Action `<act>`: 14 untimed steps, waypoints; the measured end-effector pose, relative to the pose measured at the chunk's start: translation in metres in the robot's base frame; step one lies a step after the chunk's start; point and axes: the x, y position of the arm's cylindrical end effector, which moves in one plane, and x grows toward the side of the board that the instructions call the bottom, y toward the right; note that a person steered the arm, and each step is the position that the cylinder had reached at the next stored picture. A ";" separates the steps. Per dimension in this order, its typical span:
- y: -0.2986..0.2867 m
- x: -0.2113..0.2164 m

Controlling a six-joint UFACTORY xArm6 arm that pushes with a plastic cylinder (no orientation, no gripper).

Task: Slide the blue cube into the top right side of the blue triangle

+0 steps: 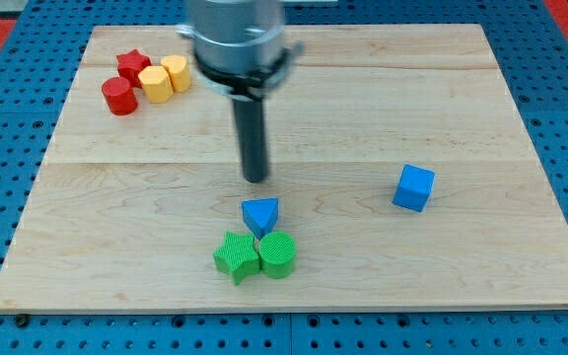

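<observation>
The blue cube [414, 187] sits alone on the wooden board [383, 99], at the view's right of centre. The blue triangle [261, 214] lies near the board's lower middle, touching the green blocks below it. My tip [255, 178] is the lower end of the dark rod, just above the blue triangle in the view and a short gap from it. The tip is far to the view's left of the blue cube.
A green star [236, 256] and a green cylinder [277, 255] sit together just below the blue triangle. At the view's top left are a red star [133, 65], a red cylinder [119, 97] and two yellow blocks [165, 78] in a cluster.
</observation>
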 end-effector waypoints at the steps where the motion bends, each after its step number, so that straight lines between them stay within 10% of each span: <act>1: 0.000 0.033; 2: 0.000 0.048; 5: 0.049 -0.087; 7: 0.217 -0.127; 9: 0.230 0.006; 11: 0.080 0.041; 14: 0.069 0.026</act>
